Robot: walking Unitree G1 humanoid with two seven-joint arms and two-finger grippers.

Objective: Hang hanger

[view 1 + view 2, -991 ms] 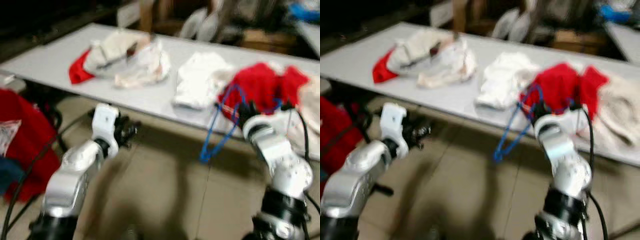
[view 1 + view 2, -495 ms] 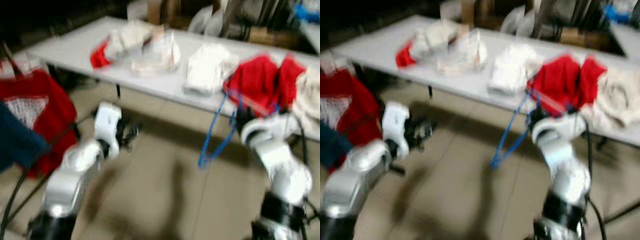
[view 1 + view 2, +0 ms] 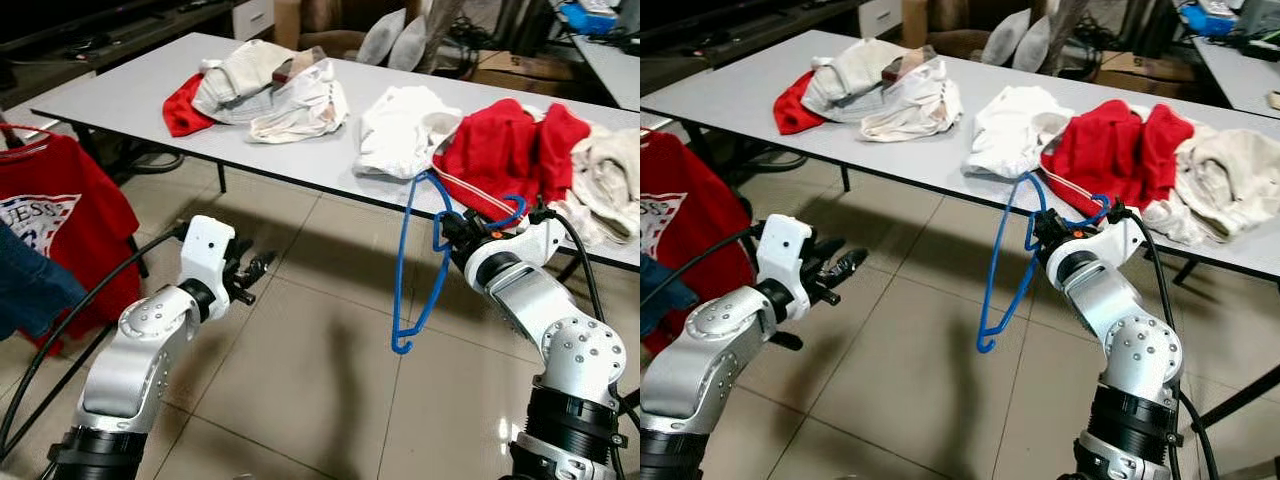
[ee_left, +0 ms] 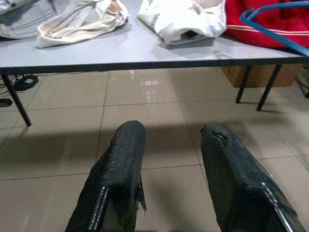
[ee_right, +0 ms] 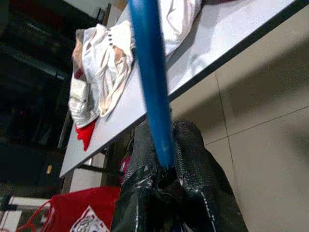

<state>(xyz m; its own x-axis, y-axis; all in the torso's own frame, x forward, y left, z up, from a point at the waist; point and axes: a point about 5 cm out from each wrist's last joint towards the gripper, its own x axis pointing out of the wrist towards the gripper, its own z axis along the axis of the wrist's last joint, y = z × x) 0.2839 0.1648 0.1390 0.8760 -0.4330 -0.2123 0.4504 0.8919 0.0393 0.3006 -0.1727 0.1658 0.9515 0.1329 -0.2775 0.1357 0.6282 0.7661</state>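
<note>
A blue plastic hanger (image 3: 415,262) hangs down over the tiled floor in front of the grey table (image 3: 130,95), one corner lowest. My right gripper (image 3: 447,228) is shut on the hanger's upper part, and in the right wrist view the blue bar (image 5: 152,77) runs out from between the black fingers (image 5: 193,159). My left gripper (image 3: 256,268) is held over the floor to the left, open with nothing between its fingers (image 4: 120,169).
On the table lie a red and cream pile (image 3: 255,82), a white garment (image 3: 400,130), a red garment (image 3: 505,150) and a beige one (image 3: 610,180). A red T-shirt (image 3: 55,220) hangs at the left. Thin table legs (image 4: 14,99) stand on the tiles.
The camera has swung and steadied, so the picture is sharp now. The hanger stays in my right gripper and hangs more upright. The left gripper holds about the same height.
</note>
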